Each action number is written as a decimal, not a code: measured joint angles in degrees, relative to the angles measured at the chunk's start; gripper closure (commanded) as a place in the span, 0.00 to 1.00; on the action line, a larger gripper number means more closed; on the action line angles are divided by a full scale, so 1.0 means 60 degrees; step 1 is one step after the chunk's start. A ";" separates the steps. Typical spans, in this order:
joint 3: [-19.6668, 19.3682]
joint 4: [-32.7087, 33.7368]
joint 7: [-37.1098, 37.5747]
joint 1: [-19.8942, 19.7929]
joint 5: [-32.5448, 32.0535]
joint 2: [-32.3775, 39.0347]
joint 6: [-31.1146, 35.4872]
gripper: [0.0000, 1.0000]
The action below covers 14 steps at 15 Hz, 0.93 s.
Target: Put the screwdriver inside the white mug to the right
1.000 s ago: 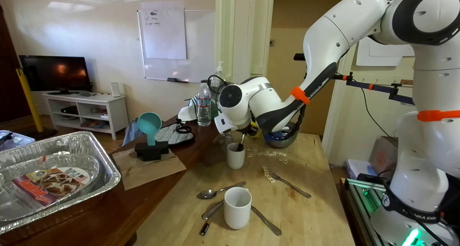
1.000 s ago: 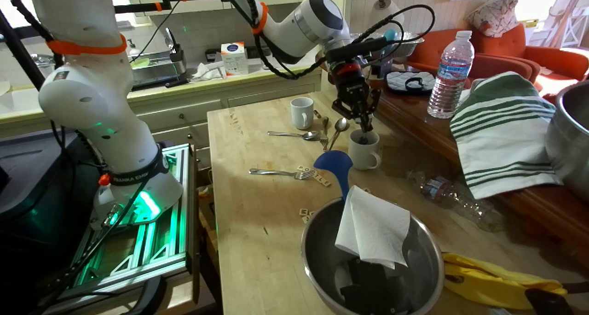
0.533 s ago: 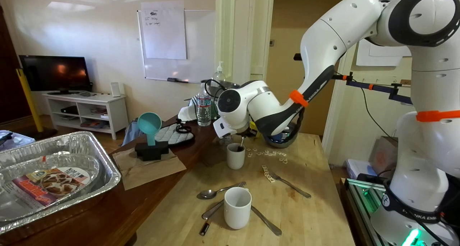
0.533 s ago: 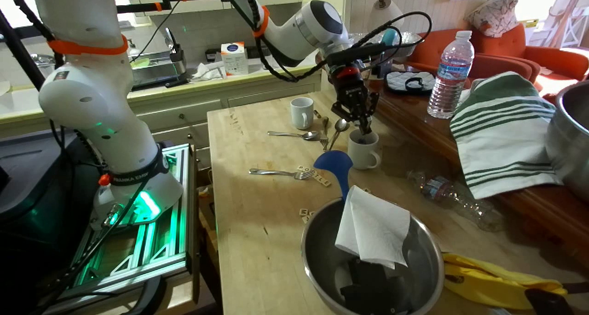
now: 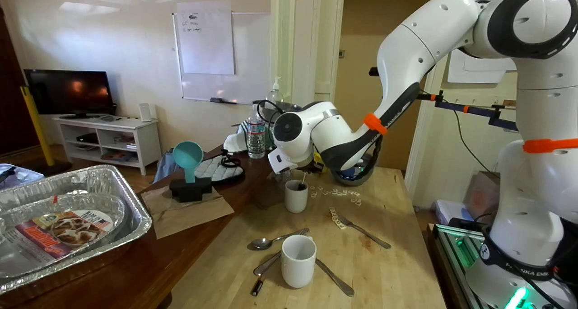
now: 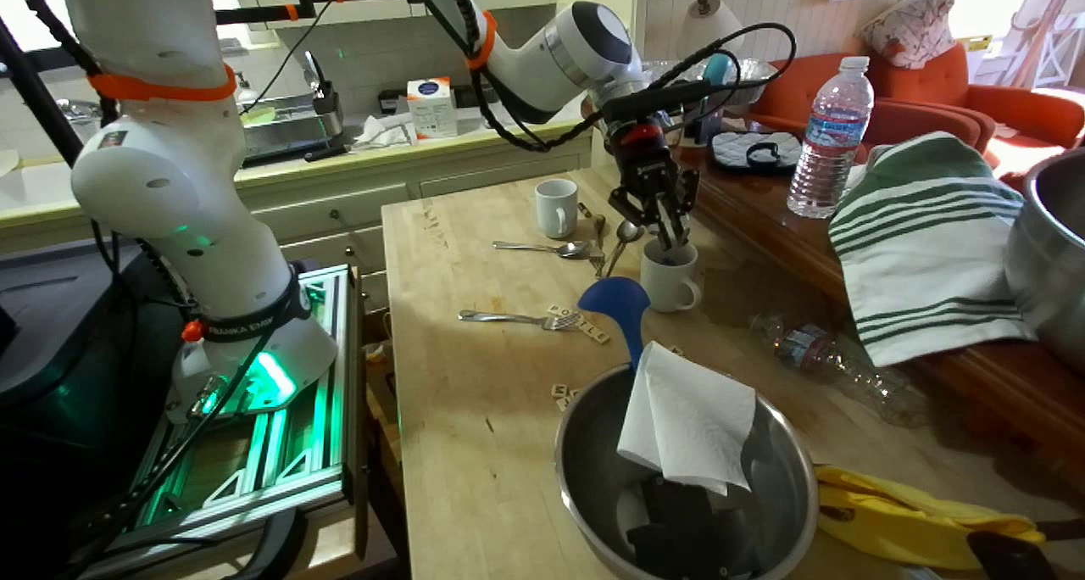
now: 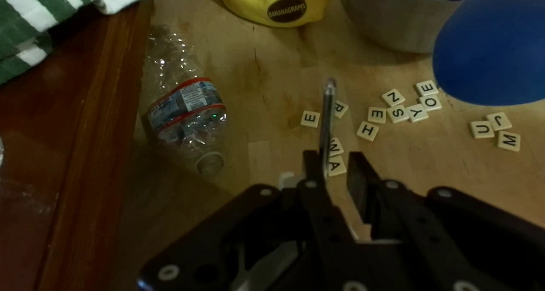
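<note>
Screwdriver (image 7: pixel 327 125) leaned inside the white mug (image 6: pixel 665 290), dark end down, likely so the handle's weight would settle it. My pincer (image 7: pixel 336 167) hung over the rim, jaws slightly apart, presumably to leave it there. In the wrist view its shaft pointed to twelve o'clock; in an exterior view the other mug (image 6: pixel 551 209) stood at ten o'clock from it.

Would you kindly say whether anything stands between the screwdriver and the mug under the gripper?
Nothing visible does: the screwdriver already seems to sit in the mug, its shaft showing beside the open gripper; its bottom is hidden.
</note>
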 measured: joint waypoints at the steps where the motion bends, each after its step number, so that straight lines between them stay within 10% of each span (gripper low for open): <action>1: -0.0001 0.0000 0.0000 0.0000 0.0000 0.0014 0.0000 0.37; 6: 0.0000 0.0010 0.0001 -0.0002 0.0010 0.0033 0.0000 0.00; 14: 0.0588 0.1299 -0.0623 0.0089 0.3718 -0.0712 -0.1631 0.01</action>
